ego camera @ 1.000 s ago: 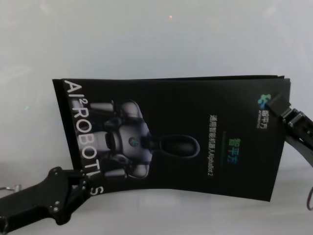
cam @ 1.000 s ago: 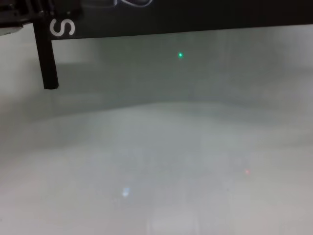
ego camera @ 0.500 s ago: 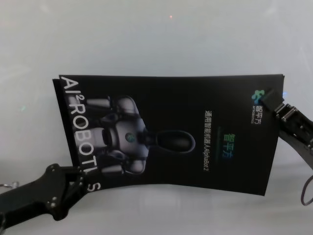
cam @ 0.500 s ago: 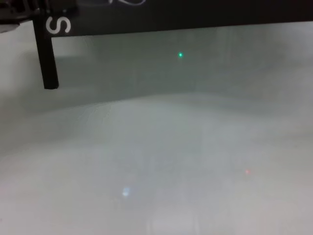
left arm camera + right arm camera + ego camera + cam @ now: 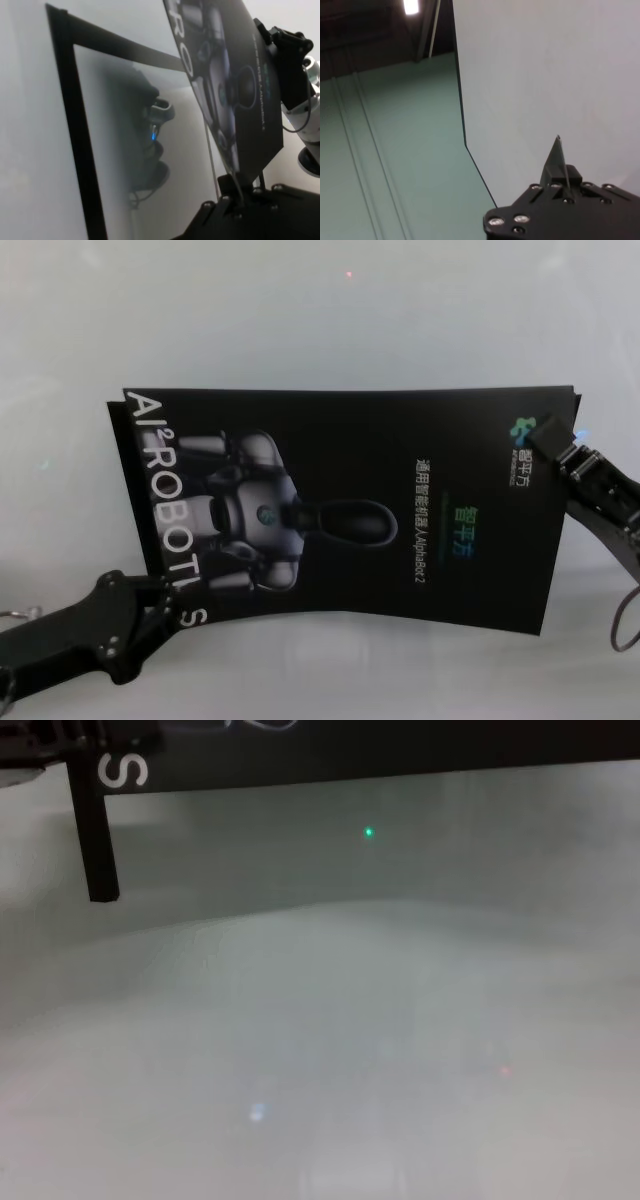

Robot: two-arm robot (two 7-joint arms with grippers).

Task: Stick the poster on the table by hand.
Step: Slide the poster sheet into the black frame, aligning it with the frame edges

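Observation:
The poster point(image 5: 350, 510), a black glossy sheet with white capitals and a grey robot picture, hangs just above the table point(image 5: 320, 310), held between both arms. My left gripper point(image 5: 165, 608) is shut on its near left corner beside the letter "S". At the far right corner, by the logo, my right gripper point(image 5: 552, 440) is shut on the sheet. In the left wrist view the poster point(image 5: 235, 75) rises from my left gripper point(image 5: 235, 192), and my right gripper point(image 5: 285, 50) shows farther off. The right wrist view shows my right gripper point(image 5: 560, 172) pinching a thin sliver of the sheet. The poster's near edge point(image 5: 400, 745) crosses the top of the chest view.
A short black strip on the table runs out from under the poster's left corner in the chest view. The glossy table point(image 5: 330, 1050) mirrors the poster and the arms. A loose cable loop point(image 5: 625, 620) hangs from the right arm.
My right gripper has shifted a little left and away with its corner. The poster's near edge has moved slightly away. The left gripper has barely moved.

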